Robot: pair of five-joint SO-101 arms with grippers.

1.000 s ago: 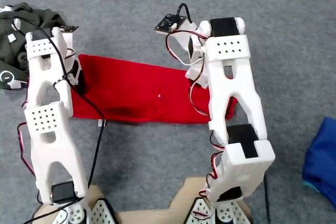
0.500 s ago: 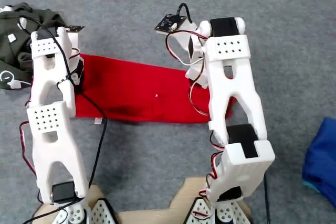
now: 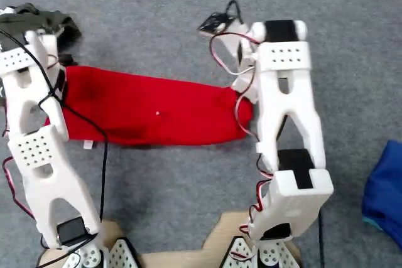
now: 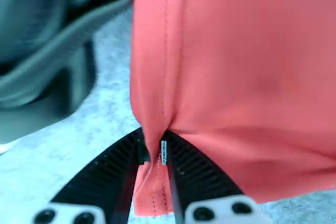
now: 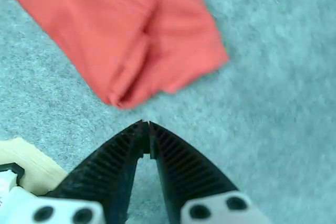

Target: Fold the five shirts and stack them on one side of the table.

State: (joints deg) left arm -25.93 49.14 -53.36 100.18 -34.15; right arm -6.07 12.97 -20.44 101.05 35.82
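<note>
My left gripper (image 4: 155, 148) pinches the stitched hem of the soft red shirt (image 3: 157, 108), a long folded band lying sideways across grey felt (image 3: 163, 180); my right gripper (image 5: 146, 128) has its jaws together, empty.

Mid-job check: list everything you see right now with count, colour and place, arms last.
red shirt: one, red, folded into a long strip across the middle of the table.
dark green clothing: one heap, far left corner; number of pieces cannot be told.
blue clothing: one piece, blue, right edge, partly cut off.
table cover: one, grey, under everything.
wooden base: one, light wood, near edge, at the arms' feet.
left gripper: one, black, shut on the red shirt's end by the green heap.
right gripper: one, black, shut, empty, over the table cover beside the red shirt's other end.
</note>
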